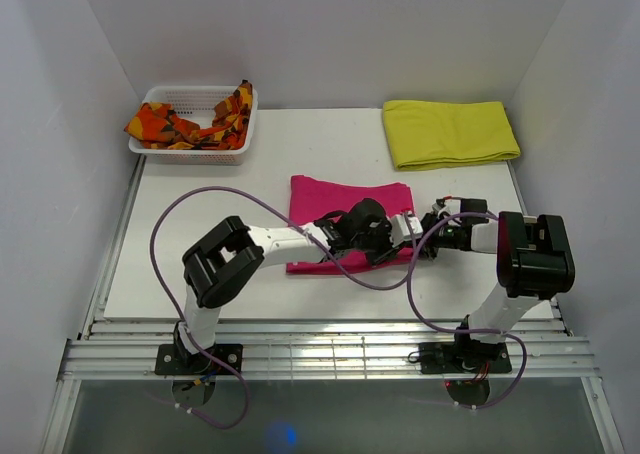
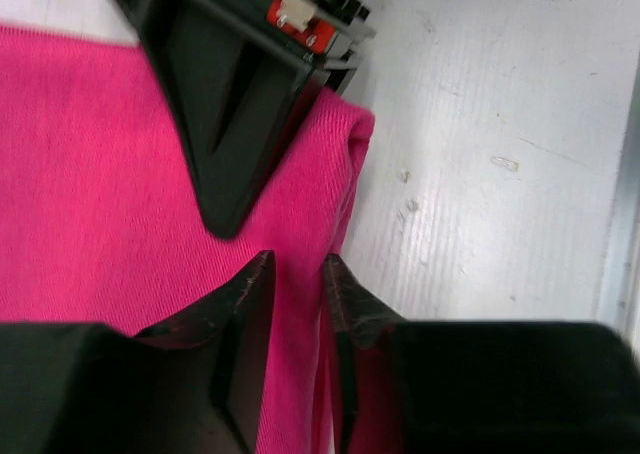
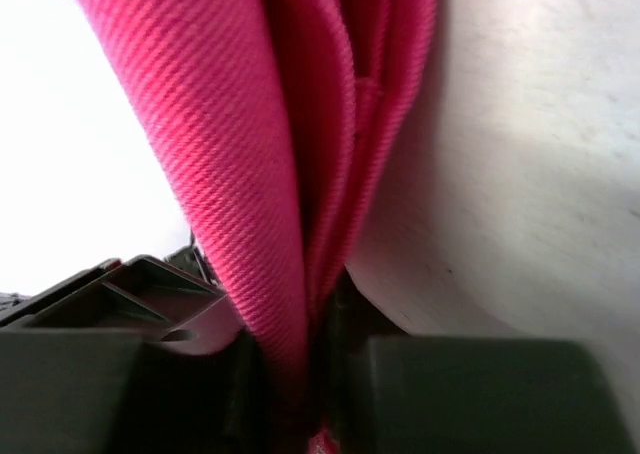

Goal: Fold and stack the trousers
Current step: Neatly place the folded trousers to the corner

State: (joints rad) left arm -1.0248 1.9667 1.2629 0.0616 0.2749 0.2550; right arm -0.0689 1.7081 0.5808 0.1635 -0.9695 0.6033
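At the 6 o'clock edge of the white table the two arms stand on their bases and reach inward, meeting just right of centre. A purple cable loops from the left arm over the table at about 9 o'clock.

The left gripper comes in from 9 o'clock, lying across the near part of the trousers. In its wrist view its two dark fingers are drawn close, only a narrow slit between them. The right-hand edge of the pink cloth runs into that slit, but it is letting go of that edge.

The right gripper comes in from 3 o'clock, tip to tip with the other. Its wrist view shows several pink layers gathered and squeezed tight between its fingers, the folds rising out of the grip.

The trousers lie folded into a flat magenta rectangle at the middle of the table, long side running 9 to 3 o'clock. Only the right gripper holds the cloth at its near right corner, about 4 o'clock.

Farther back, at 1 o'clock, a folded yellow cloth lies flat, well apart from the trousers. At 11 o'clock a white basket holds a crumpled orange-and-red patterned cloth, part of it draped over the rim.
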